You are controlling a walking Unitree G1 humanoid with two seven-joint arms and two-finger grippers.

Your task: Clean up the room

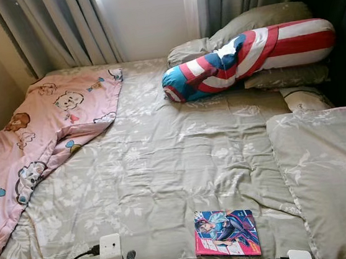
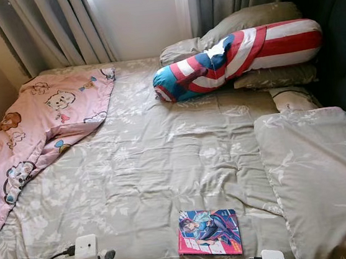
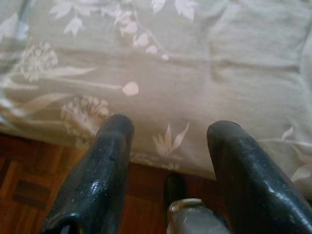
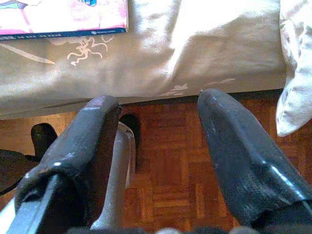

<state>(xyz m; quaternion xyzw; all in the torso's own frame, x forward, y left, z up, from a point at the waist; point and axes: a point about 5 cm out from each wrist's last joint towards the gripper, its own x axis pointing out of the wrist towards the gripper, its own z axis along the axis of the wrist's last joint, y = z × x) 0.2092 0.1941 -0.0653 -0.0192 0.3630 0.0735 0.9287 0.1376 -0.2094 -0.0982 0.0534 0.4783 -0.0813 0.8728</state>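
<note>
Head views: comic book (image 1: 227, 233) flat on the floral bedspread (image 1: 164, 162) near the foot edge, cover up, long axis running roughly across the bed, slightly skewed. Sits between the two wrists but much closer to the right one, so right arm looks the likelier pick. Pink cartoon blanket (image 1: 43, 138) crumpled over the left side, star-and-stripes bolster (image 1: 246, 55) and pillows at the head under the curtains (image 1: 74, 28), one big loose pillow (image 1: 328, 174) on the right edge beside the book. Left wrist view: left gripper (image 3: 168, 146) spread wide, nothing between the fingers, pointed at the bedspread hem just above wood parquet floor (image 3: 29, 195); book not ahead of it. Right wrist view: right gripper (image 4: 158, 141) also wide and empty, hovering off the bed edge over parquet; book's lower edge ahead and off toward one finger's side, pillow corner toward the other. Judgement: needs a reach forward and inward; thin flat book on soft bedding may be hard to get under.
</note>
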